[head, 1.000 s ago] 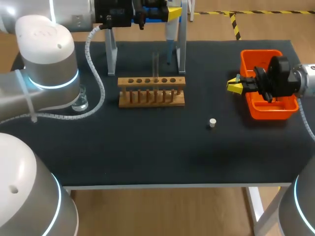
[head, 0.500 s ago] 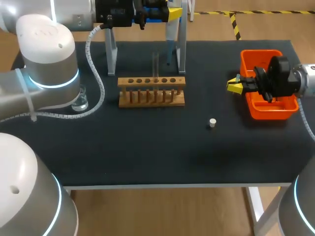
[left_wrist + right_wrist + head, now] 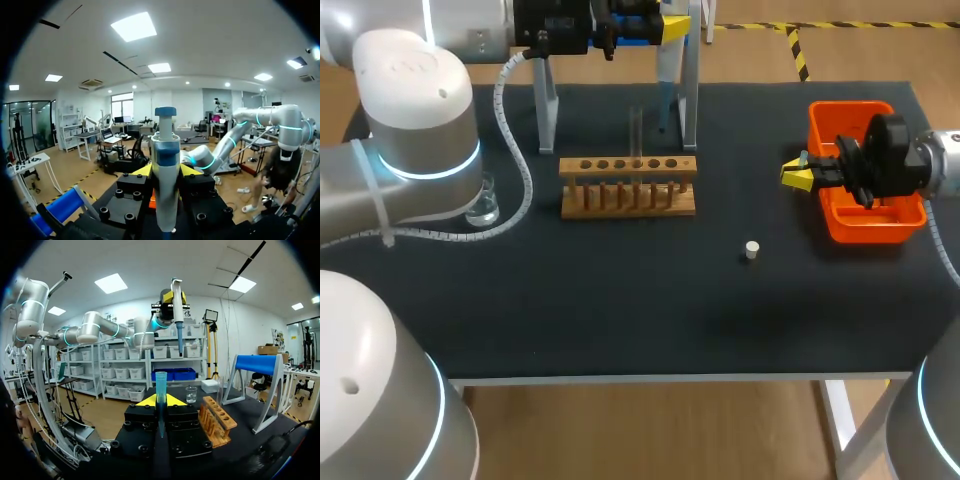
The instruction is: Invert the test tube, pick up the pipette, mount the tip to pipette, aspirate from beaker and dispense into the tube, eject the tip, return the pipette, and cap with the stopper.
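Head view: you are looking down on the dark bench (image 3: 620,310). Your left arm is coming in from 9 o'clock and reaching to the far edge at 12 o'clock. There the left hand (image 3: 660,27) is pinching the pipette (image 3: 665,75) upright, close by the metal stand (image 3: 691,100). Just nearer to you, the wooden rack (image 3: 628,186) is sitting with the test tube (image 3: 636,128) standing upright in one of its holes. The beaker (image 3: 483,205) is standing at the rack's 9 o'clock, partly hidden behind the left arm. The white stopper (image 3: 752,250) is lying on the bench at the rack's 4 o'clock, apart from it. At the bench's 3 o'clock, the right hand (image 3: 800,175) is hovering at the 9 o'clock edge of the orange bin (image 3: 865,225), pinching a pipette tip (image 3: 804,158).

Left wrist view: you are seeing the left hand (image 3: 166,172) pressing on the pipette (image 3: 165,150) from both sides. One yellow fingertip (image 3: 143,170) is showing on each side of the white body.

Right wrist view: you are seeing the right hand (image 3: 160,401) gripping the blue pipette tip (image 3: 160,385), which is standing upright between its fingers. Ahead of the hand, toward its 1 o'clock, the beaker (image 3: 191,394) is standing on the bench. The wooden rack (image 3: 218,422) is sitting closer, toward 2 o'clock. Beyond them the pipette (image 3: 177,310) is hanging high in the left hand.
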Motion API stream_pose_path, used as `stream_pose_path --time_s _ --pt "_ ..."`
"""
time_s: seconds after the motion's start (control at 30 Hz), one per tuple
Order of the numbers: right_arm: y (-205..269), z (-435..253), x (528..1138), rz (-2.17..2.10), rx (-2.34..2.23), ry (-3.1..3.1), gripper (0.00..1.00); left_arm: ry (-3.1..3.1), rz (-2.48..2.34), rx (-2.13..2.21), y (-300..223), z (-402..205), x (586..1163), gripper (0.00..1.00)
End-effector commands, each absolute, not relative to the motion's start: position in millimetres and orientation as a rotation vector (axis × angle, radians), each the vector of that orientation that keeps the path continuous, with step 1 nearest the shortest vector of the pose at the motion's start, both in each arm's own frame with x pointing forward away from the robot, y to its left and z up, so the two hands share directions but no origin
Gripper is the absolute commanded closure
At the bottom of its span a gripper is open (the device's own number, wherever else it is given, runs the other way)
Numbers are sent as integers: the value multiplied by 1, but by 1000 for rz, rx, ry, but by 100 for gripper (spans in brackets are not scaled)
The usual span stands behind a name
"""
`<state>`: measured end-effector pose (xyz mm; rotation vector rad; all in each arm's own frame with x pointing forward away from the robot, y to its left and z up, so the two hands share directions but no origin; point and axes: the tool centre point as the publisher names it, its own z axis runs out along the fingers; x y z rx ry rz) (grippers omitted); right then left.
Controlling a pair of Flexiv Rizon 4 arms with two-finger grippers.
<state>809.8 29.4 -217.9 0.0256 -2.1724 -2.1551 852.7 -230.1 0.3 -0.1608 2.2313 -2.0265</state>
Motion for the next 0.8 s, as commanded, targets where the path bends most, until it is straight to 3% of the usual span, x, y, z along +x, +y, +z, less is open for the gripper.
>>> stream_pose_path --time_s 0.03,0.8 --pt "29 -217 809 -2153 26 -2175 100 2234 -2027 -160 -230 1 853 100" --pt "31 -217 809 -2153 27 -2177 100 2234 -2027 -160 -230 1 853 100"
